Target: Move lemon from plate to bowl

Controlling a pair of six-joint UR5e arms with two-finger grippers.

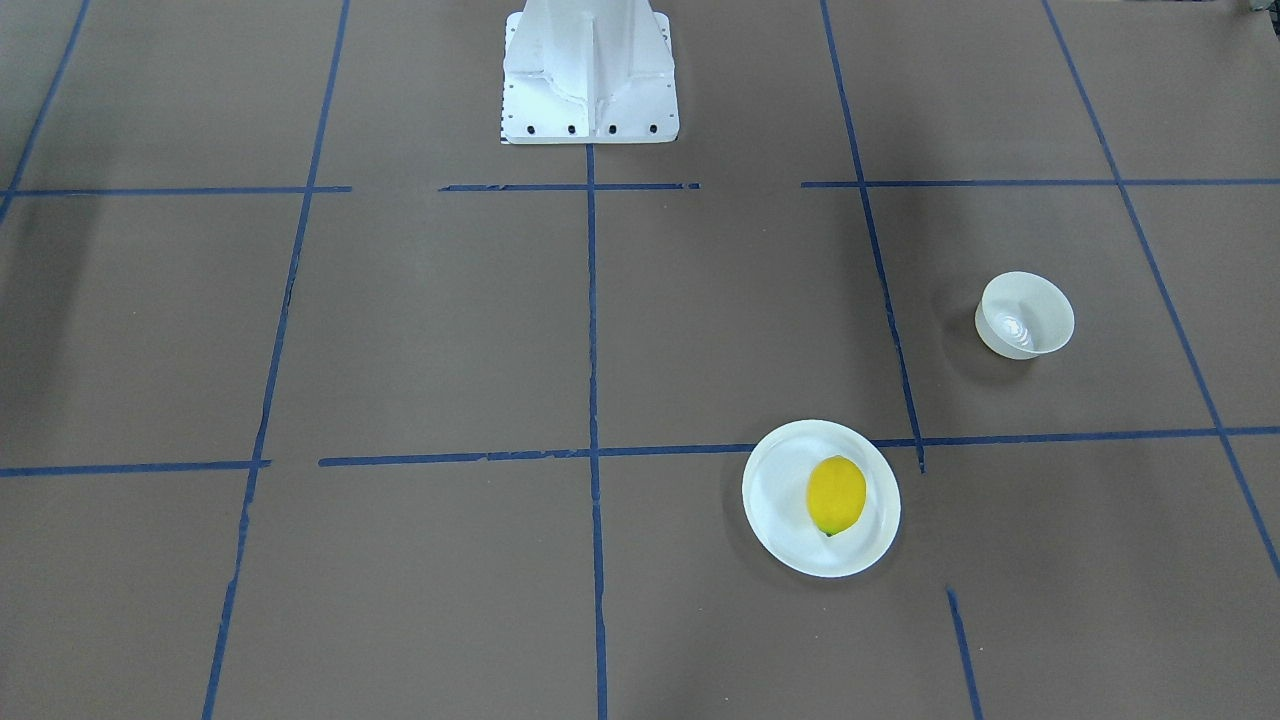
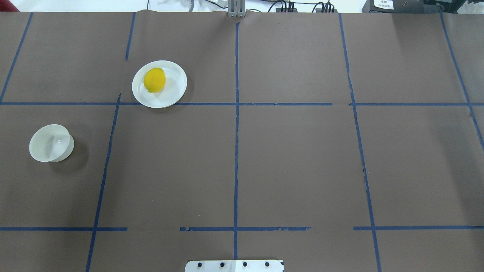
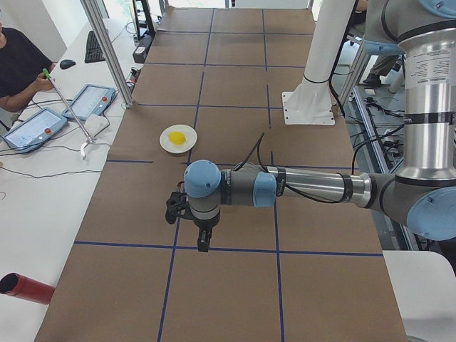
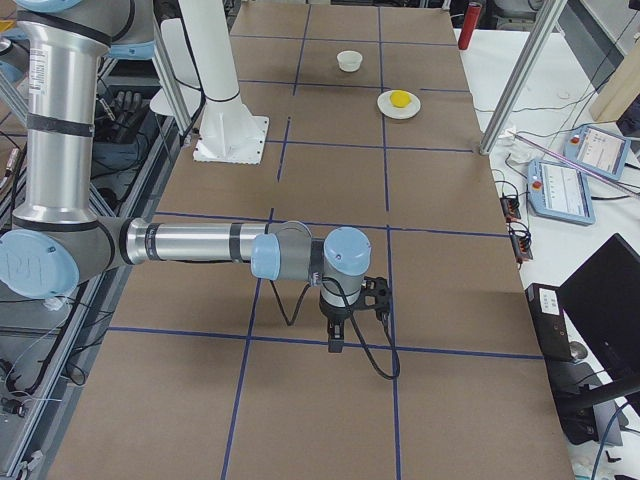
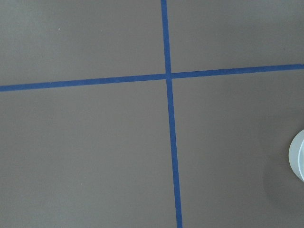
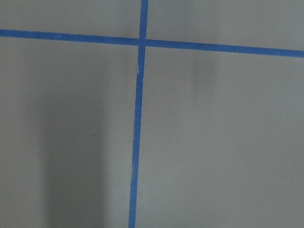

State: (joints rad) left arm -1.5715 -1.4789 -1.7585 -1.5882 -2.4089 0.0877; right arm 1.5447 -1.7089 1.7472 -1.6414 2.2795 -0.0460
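The left pincer (image 3: 204, 241) and the right pincer (image 4: 335, 338) hang over bare tabletop (image 1: 450, 330). They show only from the table's ends, so I can't tell whether either stands apart or together. Well away from both, the lemon (image 1: 836, 495) lies on the plate (image 1: 775, 500), a little off centre. The bowl (image 1: 1024, 315) stands apart from the plate, empty. The lemon looks light, firm and smooth, apt to roll; I'd take it across its narrow middle. The wrist views give only tape lines (image 5: 168, 114), plus a sliver of the bowl at the left one's edge.
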